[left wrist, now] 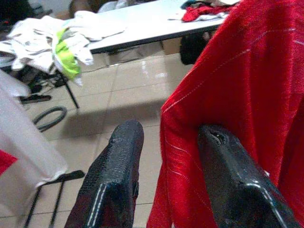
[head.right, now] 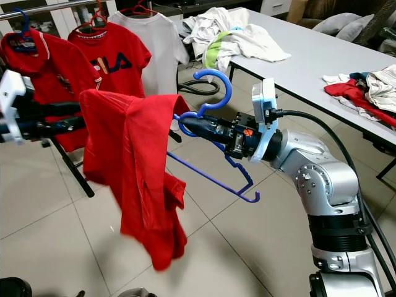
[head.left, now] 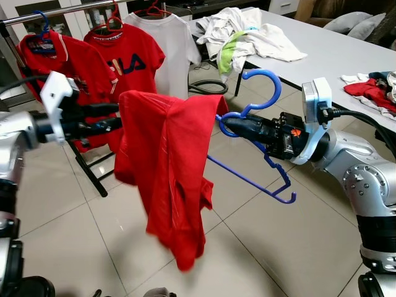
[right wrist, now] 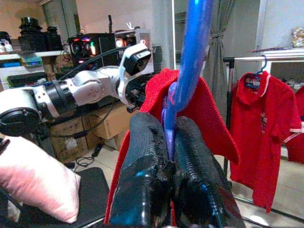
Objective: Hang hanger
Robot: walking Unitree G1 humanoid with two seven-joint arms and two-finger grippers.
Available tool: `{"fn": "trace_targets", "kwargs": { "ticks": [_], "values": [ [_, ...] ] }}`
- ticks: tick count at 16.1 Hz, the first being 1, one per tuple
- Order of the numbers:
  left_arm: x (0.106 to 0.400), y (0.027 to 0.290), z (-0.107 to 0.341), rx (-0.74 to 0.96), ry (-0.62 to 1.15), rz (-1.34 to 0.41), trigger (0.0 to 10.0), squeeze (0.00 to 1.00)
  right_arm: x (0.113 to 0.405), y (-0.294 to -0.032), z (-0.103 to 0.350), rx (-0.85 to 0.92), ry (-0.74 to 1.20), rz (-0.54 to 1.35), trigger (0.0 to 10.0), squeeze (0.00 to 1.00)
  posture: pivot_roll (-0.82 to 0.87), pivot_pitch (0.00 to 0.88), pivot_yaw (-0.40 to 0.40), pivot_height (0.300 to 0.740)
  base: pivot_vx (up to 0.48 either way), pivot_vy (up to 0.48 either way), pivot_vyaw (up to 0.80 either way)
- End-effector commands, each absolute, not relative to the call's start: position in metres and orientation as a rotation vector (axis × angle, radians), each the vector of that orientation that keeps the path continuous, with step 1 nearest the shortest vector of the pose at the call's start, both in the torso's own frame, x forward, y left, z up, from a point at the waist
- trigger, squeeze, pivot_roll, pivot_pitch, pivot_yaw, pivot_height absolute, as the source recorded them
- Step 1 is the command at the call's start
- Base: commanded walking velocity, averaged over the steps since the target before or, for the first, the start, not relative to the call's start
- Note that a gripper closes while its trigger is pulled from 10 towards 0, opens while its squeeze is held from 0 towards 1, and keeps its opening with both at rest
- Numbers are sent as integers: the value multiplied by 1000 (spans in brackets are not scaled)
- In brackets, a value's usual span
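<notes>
A blue plastic hanger (head.left: 270,75) is held out in front of me, hook upward, by my right gripper (head.left: 226,124), which is shut on its neck (right wrist: 168,128). A red shirt (head.left: 167,167) is draped over the hanger's left half and hangs down toward the floor. The hanger's right arm is bare. My left gripper (head.left: 114,117) reaches in from the left at the shirt's shoulder. Its fingers (left wrist: 121,156) stand open, with the edge of the red cloth lying between them. Behind it runs the metal rail (head.left: 62,12) of a clothes rack.
The rack at back left carries two red shirts (head.left: 127,59) and a white T-shirt (head.left: 170,46) on hangers. A white table (head.left: 322,55) at back right bears a pile of light clothes (head.left: 241,34) and a red cloth (head.left: 371,93). Tiled floor lies below.
</notes>
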State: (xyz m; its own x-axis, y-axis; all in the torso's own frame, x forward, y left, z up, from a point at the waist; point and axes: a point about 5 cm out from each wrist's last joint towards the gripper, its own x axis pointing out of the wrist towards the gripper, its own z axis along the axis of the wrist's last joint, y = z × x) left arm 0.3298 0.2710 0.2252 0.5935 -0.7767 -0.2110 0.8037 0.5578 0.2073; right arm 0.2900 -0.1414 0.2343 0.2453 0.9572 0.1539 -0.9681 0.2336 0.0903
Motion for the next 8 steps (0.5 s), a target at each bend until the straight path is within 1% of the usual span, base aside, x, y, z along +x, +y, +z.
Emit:
{"fn": "trace_targets", "kwargs": {
  "ticks": [1,8],
  "values": [
    [328,270,223,272,106,-957,0,0,286,-141,248,162,-132,1361,0,0,15,0,28,740,0,0,0],
    [327,264,213,228,131,-1012,0,0,287,-145,250,174,-137,1342,0,0,14,0,34,740,0,0,0]
  ]
}}
